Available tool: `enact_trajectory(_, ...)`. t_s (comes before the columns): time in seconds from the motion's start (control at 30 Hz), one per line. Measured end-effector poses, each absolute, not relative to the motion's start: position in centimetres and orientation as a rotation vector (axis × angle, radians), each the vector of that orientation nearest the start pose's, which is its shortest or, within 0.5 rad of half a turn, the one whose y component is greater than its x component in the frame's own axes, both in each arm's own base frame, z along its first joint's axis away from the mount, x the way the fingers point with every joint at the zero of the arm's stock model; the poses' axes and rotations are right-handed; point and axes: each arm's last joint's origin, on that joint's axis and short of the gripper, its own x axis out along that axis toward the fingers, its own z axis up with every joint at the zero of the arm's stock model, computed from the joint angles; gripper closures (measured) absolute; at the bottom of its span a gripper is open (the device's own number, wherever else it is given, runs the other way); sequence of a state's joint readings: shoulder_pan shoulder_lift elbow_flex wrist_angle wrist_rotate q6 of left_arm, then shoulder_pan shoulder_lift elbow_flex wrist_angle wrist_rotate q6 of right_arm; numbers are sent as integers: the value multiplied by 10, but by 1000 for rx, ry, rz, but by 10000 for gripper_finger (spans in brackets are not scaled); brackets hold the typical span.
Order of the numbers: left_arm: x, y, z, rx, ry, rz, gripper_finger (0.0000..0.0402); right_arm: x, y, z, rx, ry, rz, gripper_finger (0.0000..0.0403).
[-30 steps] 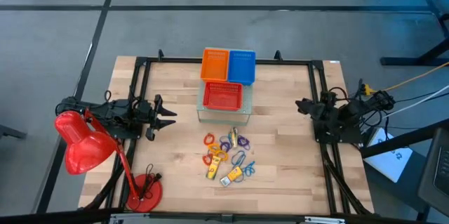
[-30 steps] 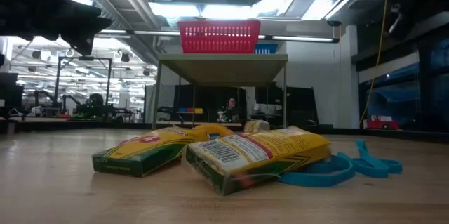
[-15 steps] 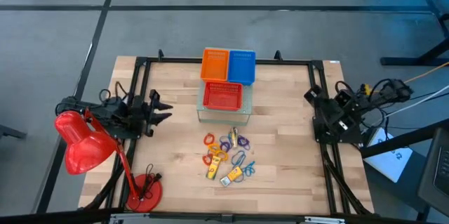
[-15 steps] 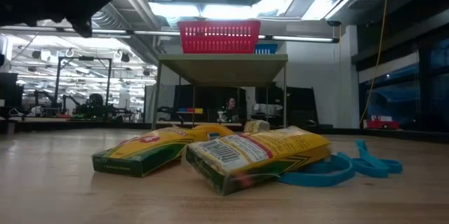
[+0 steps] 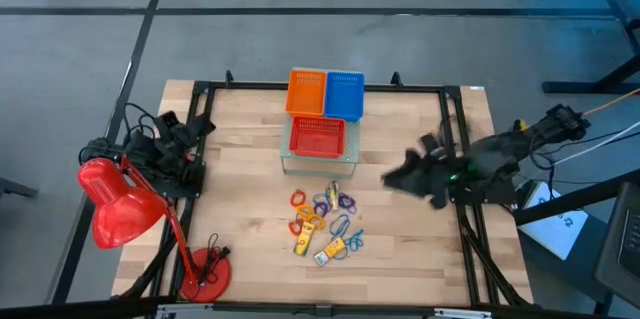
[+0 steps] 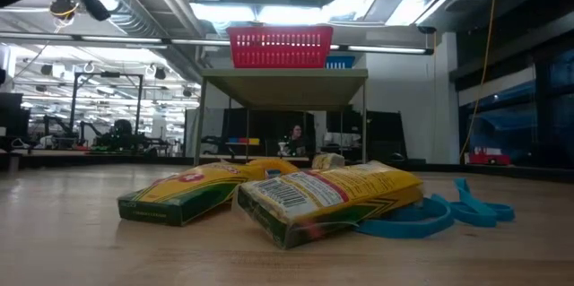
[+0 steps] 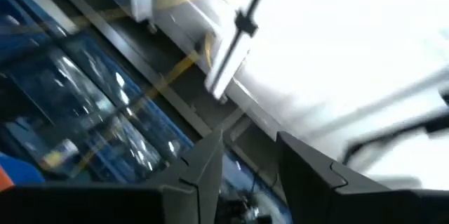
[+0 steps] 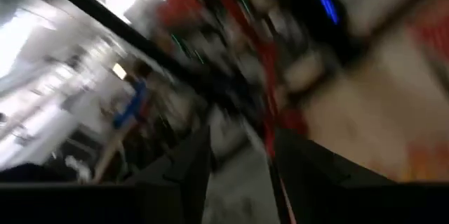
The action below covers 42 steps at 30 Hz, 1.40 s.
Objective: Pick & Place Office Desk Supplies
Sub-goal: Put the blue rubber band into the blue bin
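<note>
The office desk supplies (image 5: pixel 325 224) lie in a loose heap on the wooden table, near its middle: thin orange, purple, blue and yellow loops and small yellow-orange boxes. The low view shows two of the boxes (image 6: pixel 327 198) lying flat, with blue loops (image 6: pixel 439 212) beside them. My left gripper (image 5: pixel 203 124) stands at the table's left side, tipped upward and open (image 7: pixel 250 161), with nothing between its fingers. My right gripper (image 5: pixel 392 177) reaches in from the right, above the table and to the right of the heap. It is open (image 8: pixel 238 161) and holds nothing.
An orange basket (image 5: pixel 307 92) and a blue basket (image 5: pixel 344 95) stand at the far middle. A red basket (image 5: pixel 318 136) sits on a clear stand in front of them. A red desk lamp (image 5: pixel 120 204) stands at the near left, its base (image 5: pixel 205 271) by the near edge.
My right gripper has risen and swung from the table's right edge toward the middle, blurred with speed. My left gripper has drawn back toward the left edge, tipped upward and rolled. The supplies have kept still.
</note>
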<state>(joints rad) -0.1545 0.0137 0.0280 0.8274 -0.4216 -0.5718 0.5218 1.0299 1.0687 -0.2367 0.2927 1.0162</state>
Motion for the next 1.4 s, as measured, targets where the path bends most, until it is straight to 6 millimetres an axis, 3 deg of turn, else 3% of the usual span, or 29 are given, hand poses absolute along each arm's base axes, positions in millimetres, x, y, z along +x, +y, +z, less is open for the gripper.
enact_trajectory(0.13,67,-3,242,-780,-805,-163,270,215,129,365,999,551,131,243)
enact_trajectory(0.27,68,-6,265,-779,-772,-239,270,237,155,343,989,715,165,243)
enact_trajectory(0.47,82,-10,327,-622,-538,-147,255,266,181,298,992,1005,71,243)
enact_trajectory(0.67,104,-14,397,-393,-254,41,223,290,187,265,1081,1144,-137,243)
enact_trajectory(0.83,123,-19,433,-212,36,176,199,302,184,237,1152,1277,-366,243)
enact_trajectory(0.97,138,-26,446,-133,205,203,184,310,181,216,1219,1289,-537,243)
enact_trajectory(1.1,148,-33,447,-77,293,205,171,318,175,202,1256,1222,-674,243)
enact_trajectory(1.4,145,-39,448,-79,282,191,162,315,169,175,1339,1193,-1043,243)
